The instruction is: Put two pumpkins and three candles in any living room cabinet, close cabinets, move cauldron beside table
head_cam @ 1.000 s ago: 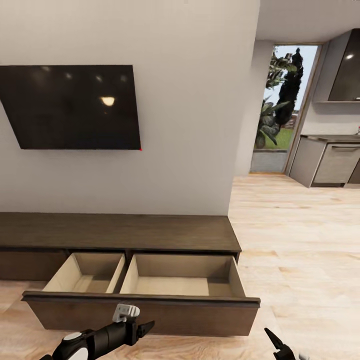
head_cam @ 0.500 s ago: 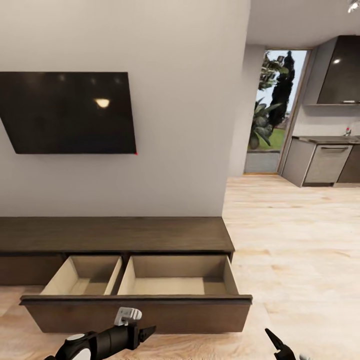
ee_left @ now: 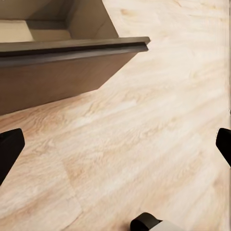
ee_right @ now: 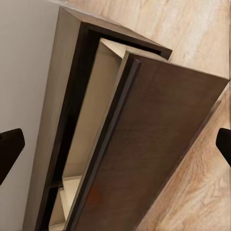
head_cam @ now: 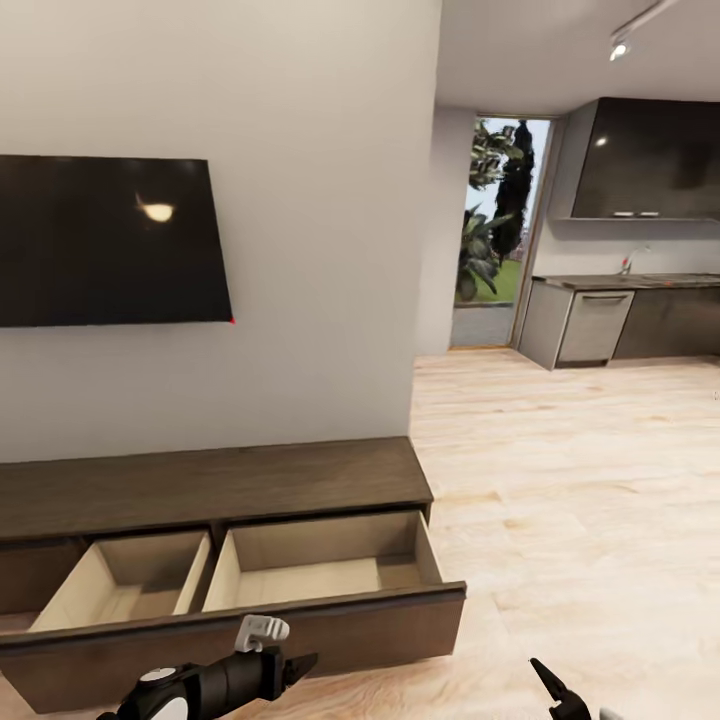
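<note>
Head view: the cabinet (head_cam: 215,480) runs low along the wall under the dark TV (head_cam: 105,240), its drawer (head_cam: 300,575) pulled out, tan inside showing bare. The left claw (head_cam: 300,668) hangs just in front of the drawer front, spread wide, holding nothing. The right claw (head_cam: 553,690) sits over the wooden floor (head_cam: 580,480), also parted and empty.

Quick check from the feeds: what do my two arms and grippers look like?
Left arm: glossy black segment with a white joint cap, a light grey block on top, black pointed fingers on the left gripper. Right gripper: black pointed fingers, a bit of white behind them.
</note>
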